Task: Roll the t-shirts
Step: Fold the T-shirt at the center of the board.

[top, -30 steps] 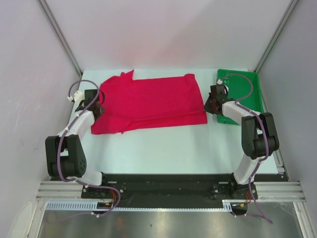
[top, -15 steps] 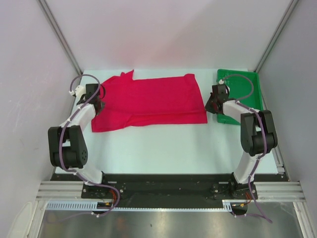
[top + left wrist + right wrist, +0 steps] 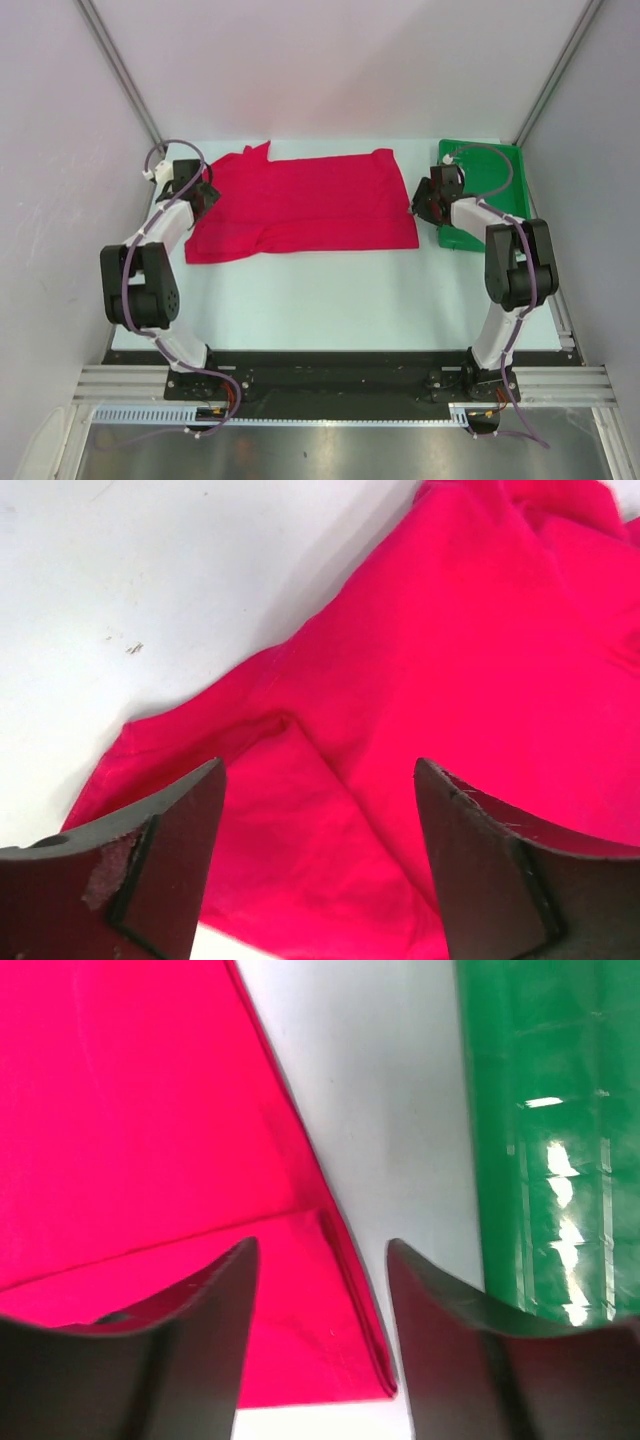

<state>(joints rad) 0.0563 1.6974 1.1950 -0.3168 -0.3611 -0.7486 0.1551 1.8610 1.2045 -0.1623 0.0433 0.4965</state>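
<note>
The crimson t-shirt (image 3: pixel 300 205) lies flat across the back of the white table, its near part folded over on itself. My left gripper (image 3: pixel 203 192) is at the shirt's left edge. It is open, with the folded cloth (image 3: pixel 450 660) lying below the gap between its fingers (image 3: pixel 318 770) and nothing gripped. My right gripper (image 3: pixel 424 203) is at the shirt's right edge. It is open too, hanging over the folded near-right corner (image 3: pixel 130 1110), and the gap between its fingers (image 3: pixel 320 1250) holds nothing.
A green plastic tray (image 3: pixel 500 170) sits at the back right, just behind the right gripper, and its glossy wall (image 3: pixel 540 1110) runs along the right of the right wrist view. White walls enclose the table on three sides.
Both grippers were shut on the shirt's side edges and have now opened and let go. The left gripper has moved towards the back of the table, and the shirt's left edge has shifted slightly.
</note>
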